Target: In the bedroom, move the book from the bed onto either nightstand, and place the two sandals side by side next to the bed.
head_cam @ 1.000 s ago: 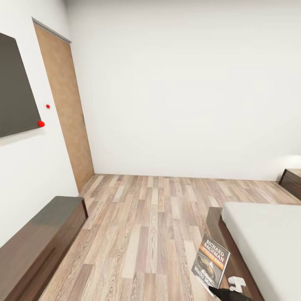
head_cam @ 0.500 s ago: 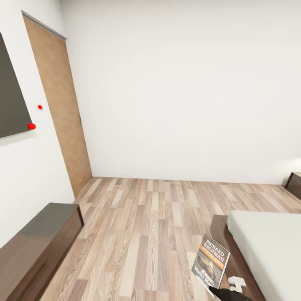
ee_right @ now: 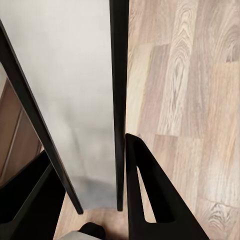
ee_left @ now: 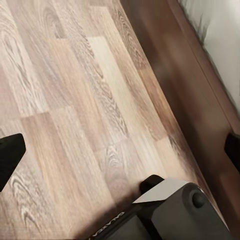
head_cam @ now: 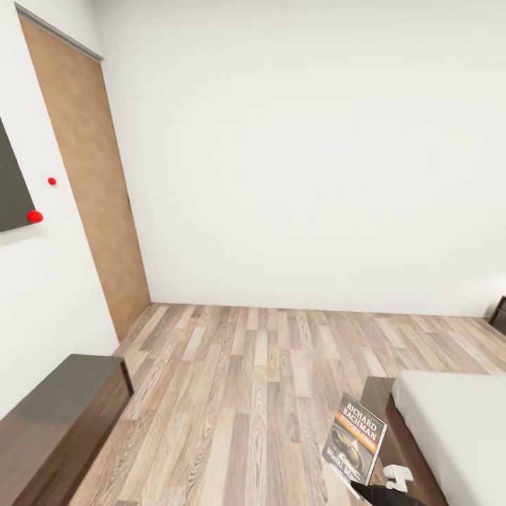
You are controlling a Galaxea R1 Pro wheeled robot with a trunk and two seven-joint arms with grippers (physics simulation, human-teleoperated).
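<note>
My right gripper (head_cam: pixel 379 492) is at the bottom right of the head view, shut on the lower edge of the book (head_cam: pixel 355 444), which stands upright with its dark cover and orange band facing the camera. The right wrist view has the book (ee_right: pixel 75 100) edge-on between the black fingers (ee_right: pixel 150 200). The book hangs over the floor beside the bed (head_cam: pixel 457 422), near its dark frame (head_cam: pixel 383 400). My left gripper (ee_left: pixel 120 155) is open over the floor beside the bed frame (ee_left: pixel 200 100). A corner of the nightstand (head_cam: pixel 499 314) peeks in at the right edge. The sandals are out of view.
A long low dark cabinet (head_cam: pixel 63 414) runs along the left wall under a dark wall panel (head_cam: pixel 10 190). A tan door (head_cam: pixel 84 183) stands in the left wall. Wood-plank floor (head_cam: pixel 253 379) stretches to the white far wall.
The whole view has shifted as the camera moved: the door and cabinet slid left, the bed and nightstand slid right. The book stays held in the same spot in the picture.
</note>
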